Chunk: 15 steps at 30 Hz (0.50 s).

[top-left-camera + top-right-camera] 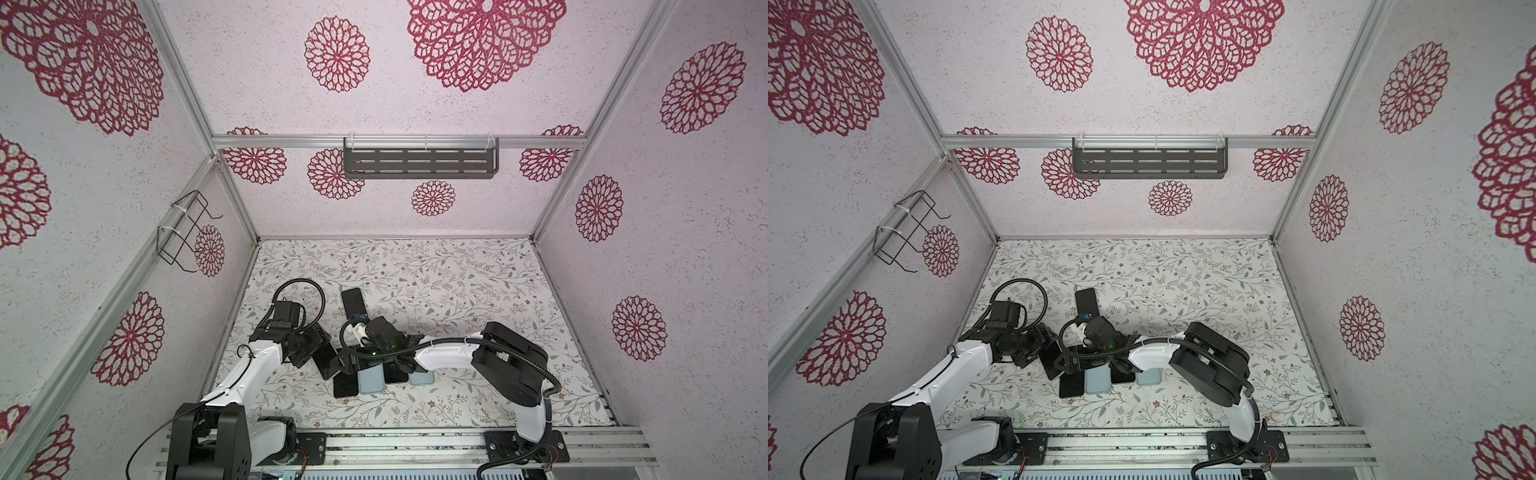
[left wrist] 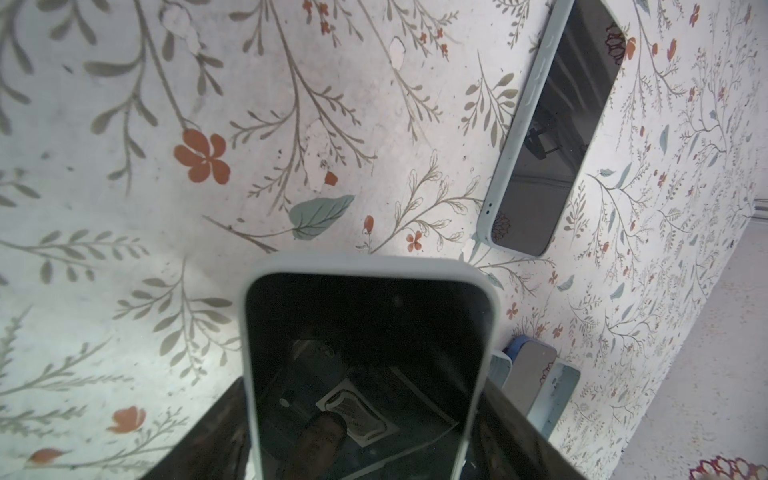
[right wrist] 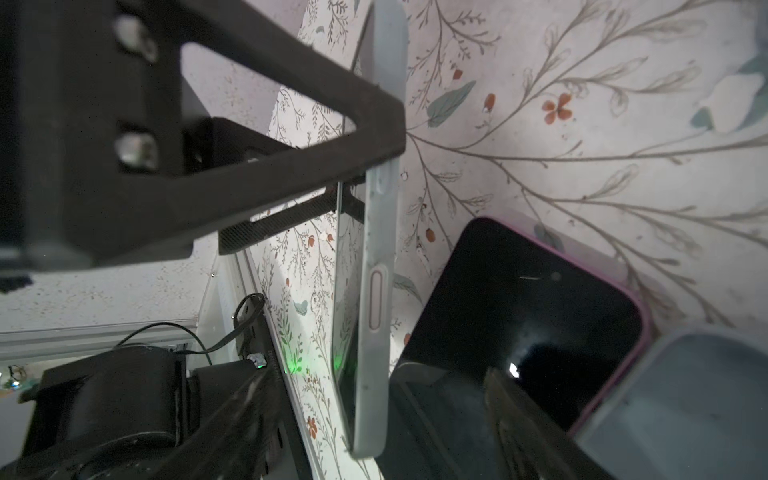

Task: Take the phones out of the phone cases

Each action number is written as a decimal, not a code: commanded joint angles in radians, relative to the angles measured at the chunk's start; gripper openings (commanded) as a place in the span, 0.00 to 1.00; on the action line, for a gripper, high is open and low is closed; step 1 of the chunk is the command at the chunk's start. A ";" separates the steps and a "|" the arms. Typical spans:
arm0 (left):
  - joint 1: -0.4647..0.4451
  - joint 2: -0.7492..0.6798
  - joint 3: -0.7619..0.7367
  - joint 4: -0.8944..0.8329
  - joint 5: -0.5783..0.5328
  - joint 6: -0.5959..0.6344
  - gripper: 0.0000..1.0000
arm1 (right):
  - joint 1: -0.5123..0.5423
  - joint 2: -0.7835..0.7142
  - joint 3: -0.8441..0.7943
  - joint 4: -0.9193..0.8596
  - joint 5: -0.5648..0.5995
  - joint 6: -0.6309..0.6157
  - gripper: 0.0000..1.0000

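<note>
My bench (image 1: pixel 457 282), under its leafy cover, carries a row of spare phones (image 1: pixel 371 380) lying flat, and I take that row as my marker. Both arms lean in over the end of the row nearest the left arm. There the phone case (image 2: pixel 365 264), pale and soft-looking, is lifted clear of the bench and tilted, just beside the row. The phone (image 2: pixel 365 365) is seated in it, dark screen toward the left wrist camera. The left gripper (image 2: pixel 368 424) is clamped across the case's width, its jaws fairly wide because the case is wide. I judge it serves as an anchor, presenting a free end. The right gripper (image 1: pixel 348 362) sits above the row, and its open fingers stand either side of the case's free end. Its jaws have not yet closed on the case. I judge those fingers are placed to peel the rim off the phone.
</note>
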 commanded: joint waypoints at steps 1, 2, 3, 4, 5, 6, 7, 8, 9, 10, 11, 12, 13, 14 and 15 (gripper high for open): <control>-0.010 -0.034 -0.003 0.044 0.035 -0.018 0.54 | 0.004 0.006 0.039 0.048 -0.012 0.017 0.71; -0.014 -0.037 -0.004 0.048 0.037 -0.022 0.54 | 0.004 0.009 0.044 0.048 -0.013 0.018 0.66; -0.017 -0.041 -0.005 0.050 0.037 -0.026 0.54 | 0.004 0.013 0.048 0.048 -0.013 0.021 0.61; -0.021 -0.043 -0.005 0.053 0.037 -0.028 0.54 | 0.004 0.017 0.051 0.047 -0.013 0.023 0.57; -0.027 -0.044 -0.005 0.057 0.038 -0.032 0.54 | 0.004 0.018 0.053 0.048 -0.013 0.025 0.52; -0.034 -0.046 -0.005 0.062 0.039 -0.036 0.54 | 0.004 0.020 0.053 0.050 -0.014 0.030 0.46; -0.040 -0.044 -0.003 0.064 0.038 -0.039 0.54 | 0.004 0.021 0.053 0.050 -0.013 0.033 0.41; -0.047 -0.042 -0.003 0.069 0.037 -0.043 0.54 | 0.004 0.019 0.053 0.050 -0.013 0.037 0.35; -0.055 -0.043 -0.002 0.074 0.034 -0.047 0.53 | 0.004 0.017 0.052 0.051 -0.014 0.039 0.30; -0.060 -0.041 -0.002 0.081 0.035 -0.050 0.53 | 0.004 0.015 0.050 0.051 -0.013 0.041 0.28; -0.066 -0.041 -0.002 0.088 0.032 -0.055 0.53 | 0.005 0.012 0.049 0.052 -0.013 0.044 0.24; -0.072 -0.041 -0.001 0.094 0.032 -0.060 0.53 | 0.004 0.006 0.044 0.050 -0.014 0.045 0.20; -0.077 -0.041 -0.001 0.100 0.032 -0.066 0.53 | 0.004 -0.003 0.040 0.048 -0.012 0.045 0.16; -0.084 -0.041 0.001 0.110 0.032 -0.072 0.54 | 0.004 -0.013 0.032 0.042 -0.005 0.044 0.13; -0.091 -0.041 0.004 0.117 0.035 -0.077 0.54 | 0.003 -0.027 0.022 0.039 0.002 0.045 0.08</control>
